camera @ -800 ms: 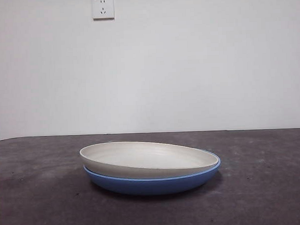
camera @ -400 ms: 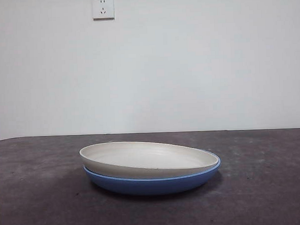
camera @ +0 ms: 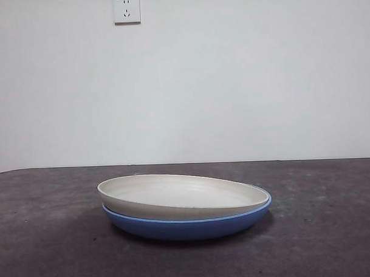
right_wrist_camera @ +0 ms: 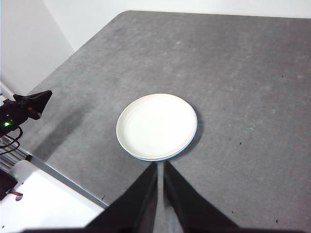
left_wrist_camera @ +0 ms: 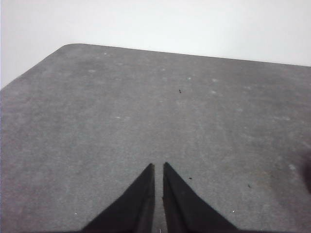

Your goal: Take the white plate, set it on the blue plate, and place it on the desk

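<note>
You see the matte cream-white round plate [camera: 181,196] nested slightly off-centre in the glossy blue round plate [camera: 188,226], mid-frame on the dark grey worktop [camera: 49,252]. Left gripper [left_wrist_camera: 158,167] and right gripper [right_wrist_camera: 160,165] hang clear of the plates, jaws nearly closed, holding nothing.

Dark mottled desk [camera: 49,240] fills the lower frame, blue plate [camera: 188,226] sitting right on it, bottom center, nothing fancy.

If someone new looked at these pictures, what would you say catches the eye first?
The white plate catches the eye first: it sits in the blue plate, slightly off-centre, in the middle of the dark desk. Next, a wall socket stands out high on the bare wall. The right pincer hangs high to one side of the stack with its jaws nearly together, and the left pincer looks over bare desk.
</note>
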`<state>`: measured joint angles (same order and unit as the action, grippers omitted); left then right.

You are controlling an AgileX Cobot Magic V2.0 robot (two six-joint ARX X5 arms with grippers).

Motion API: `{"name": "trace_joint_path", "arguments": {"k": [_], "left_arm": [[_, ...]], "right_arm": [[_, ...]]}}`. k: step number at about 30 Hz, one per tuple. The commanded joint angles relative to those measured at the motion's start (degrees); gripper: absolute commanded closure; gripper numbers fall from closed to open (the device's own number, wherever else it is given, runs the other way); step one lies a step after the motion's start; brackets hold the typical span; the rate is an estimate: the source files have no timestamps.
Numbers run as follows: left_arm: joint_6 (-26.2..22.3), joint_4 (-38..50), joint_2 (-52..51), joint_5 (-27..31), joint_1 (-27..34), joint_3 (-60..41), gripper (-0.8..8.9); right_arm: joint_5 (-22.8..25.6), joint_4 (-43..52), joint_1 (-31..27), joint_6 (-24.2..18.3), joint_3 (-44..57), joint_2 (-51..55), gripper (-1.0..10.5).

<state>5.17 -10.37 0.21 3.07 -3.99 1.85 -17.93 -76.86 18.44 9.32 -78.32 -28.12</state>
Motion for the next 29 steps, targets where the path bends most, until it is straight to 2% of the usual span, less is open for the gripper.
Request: {"name": "trace_joint_path", "arguments": {"k": [1,21,24,25,27,29], "left_arm": [[-1.4,-0.3,0.0,0.2,0.0,-1.2,7.86],[-1.4,-0.3,0.0,0.2,0.0,-1.2,7.86],[-1.4,-0.3,0.0,0.2,0.0,-1.2,7.86],[-1.4,-0.3,0.0,0.2,0.0,-1.2,7.86],[-1.4,-0.3,0.0,0.2,0.0,-1.2,7.86],[-1.4,-0.3,0.0,0.2,0.0,-1.2,7.86]], "right_arm": [[0.0,-4.1,0.3,0.3,-0.8,-0.2,9.3],[0.0,-4.1,0.2,0.3,-0.8,-0.2,9.3],[-0.1,-4.1,-2.1,0.3,-0.1,-0.2,9.3],[-0.2,-4.1,-4.0,-0.3,0.8,-0.1,9.3],[1.0,-1.5,-8.2,-6.2,3.9,0.8,9.3],[1.9,6.5,-12.2,-7.8,9.6,2.8,9.3]]}}
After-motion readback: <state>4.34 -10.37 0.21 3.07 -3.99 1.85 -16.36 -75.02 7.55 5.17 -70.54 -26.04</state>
